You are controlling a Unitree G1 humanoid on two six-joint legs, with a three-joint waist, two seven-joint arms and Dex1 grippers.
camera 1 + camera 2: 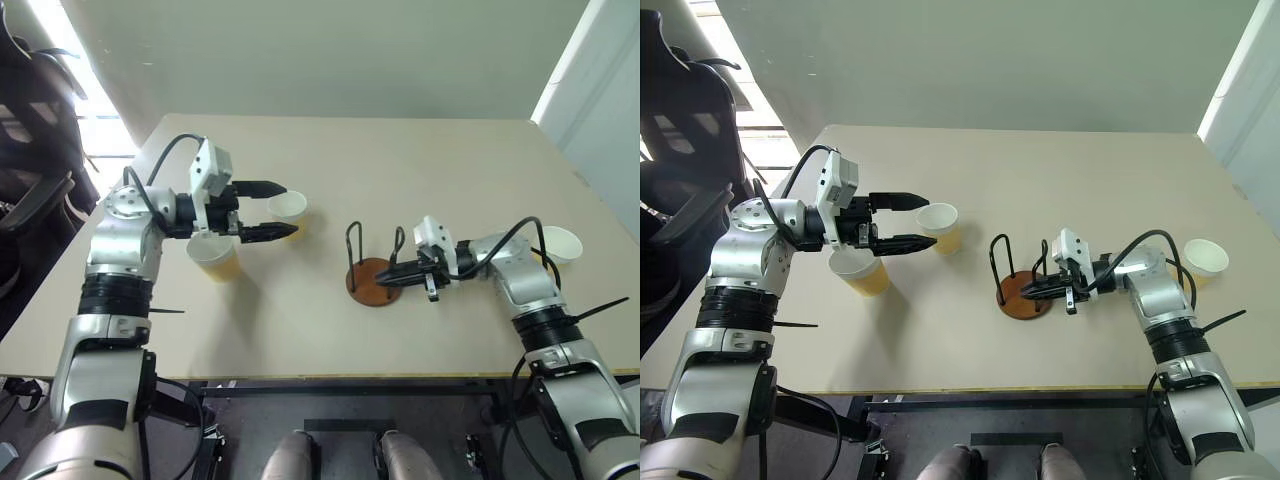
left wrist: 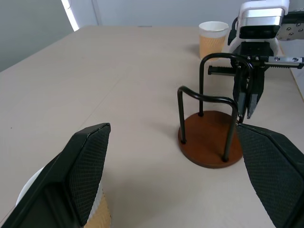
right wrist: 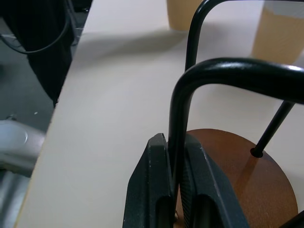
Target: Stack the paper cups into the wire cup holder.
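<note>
- Black wire of the wire cup holder (image 1: 372, 267), mid-surface, sits pinched in your right tool (image 3: 175, 190); keep it steady.
- Your left tool (image 1: 272, 209) gapes empty between two paper cups (image 1: 288, 208); a third cup (image 1: 561, 243) waits far right.

I saw the wire cup holder (image 1: 373, 272) mid-table, two paper cups (image 1: 288, 210) to its left, the third (image 1: 559, 243) far right.

surface (image 1: 420, 170): beige, in front of me
chair (image 1: 685, 130): black, off my left side
wall (image 1: 330, 50): pale, behind
</note>
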